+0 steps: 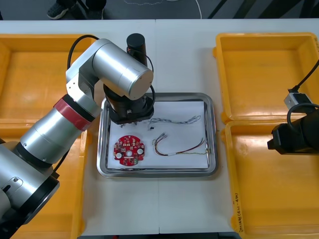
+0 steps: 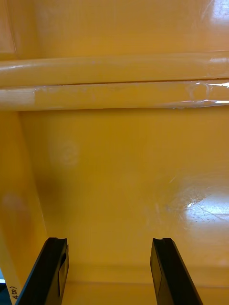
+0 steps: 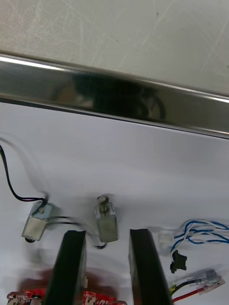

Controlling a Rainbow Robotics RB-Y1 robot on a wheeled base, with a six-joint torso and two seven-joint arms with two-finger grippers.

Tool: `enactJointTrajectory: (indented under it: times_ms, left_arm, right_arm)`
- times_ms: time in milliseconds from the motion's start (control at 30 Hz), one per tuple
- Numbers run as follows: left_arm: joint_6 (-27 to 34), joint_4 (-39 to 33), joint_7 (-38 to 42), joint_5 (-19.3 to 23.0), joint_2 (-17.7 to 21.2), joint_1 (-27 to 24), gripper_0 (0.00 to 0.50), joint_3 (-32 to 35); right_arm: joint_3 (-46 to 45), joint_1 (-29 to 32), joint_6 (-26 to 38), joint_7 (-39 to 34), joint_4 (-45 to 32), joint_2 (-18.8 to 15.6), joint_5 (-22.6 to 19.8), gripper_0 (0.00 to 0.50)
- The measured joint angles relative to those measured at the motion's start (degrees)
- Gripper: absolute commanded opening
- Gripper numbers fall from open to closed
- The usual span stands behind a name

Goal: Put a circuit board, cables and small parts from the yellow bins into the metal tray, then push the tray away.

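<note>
In the front view, my left arm's wrist covers the far-left corner of the tray (image 1: 213,144), so what lies under it is hidden there. The right arm is cut off at that view's edge, over the near right bin (image 1: 269,189).

In the left wrist view the board (image 3: 28,298) is mostly cut off. I see just a red strip down by the roots of the fingers. In the front view it lies whole on the tray's white floor, near-left, just clear of the wrist. The rim of the tray gives only a dark smear of reflection, and I cannot make anything out in it.

The left gripper (image 3: 108,236) is low over the tray with its fingers narrowly apart. A small part (image 3: 107,224) lies in line with the gap, its near end just between the tips. There is a sliver of white on each side, so neither finger touches it. A second part (image 3: 37,224), with a black cable (image 3: 9,183) on it, lies beside one fingertip. The blue and white cable (image 3: 200,231) and the red and yellow cable (image 3: 195,286) lie off to the other side.

The right gripper (image 2: 109,243) hangs over the bin's floor, fingers wide, nothing between them.
</note>
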Motion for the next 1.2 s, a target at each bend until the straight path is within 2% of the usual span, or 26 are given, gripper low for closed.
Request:
enactJointTrajectory:
  times_ms: [333, 600, 833, 1000, 1200]
  left_arm:
    - [1.13, -0.97, 0.0, -2.2, 0.0, 0.0, 0.5, 0.03]
    - [10.29, -14.13, 0.0, -3.55, 0.71, 0.11, 0.5, 2.6]
    - [11.34, -21.78, 0.0, -3.47, 2.34, 0.12, 0.5, 8.85]
    - [11.38, -24.02, 0.0, -0.13, 6.15, 0.12, 0.5, 12.04]
    - [11.4, -24.14, -0.03, 5.96, 13.56, 0.12, 0.5, 15.71]
  right_arm:
    - [0.0, 0.0, 0.0, 0.0, 0.0, 0.0, 0.0, 0.5]
    - [0.0, 0.01, 0.0, 0.0, -0.04, 0.0, 0.0, 0.5]
    - [-0.01, 0.01, 0.0, 0.0, -0.05, 0.0, 0.0, 0.5]
    - [-0.02, 0.02, 0.0, 0.0, -0.05, 0.0, 0.0, 0.5]
    - [-0.04, 0.03, 0.0, 0.0, -0.06, 0.01, 0.0, 0.5]
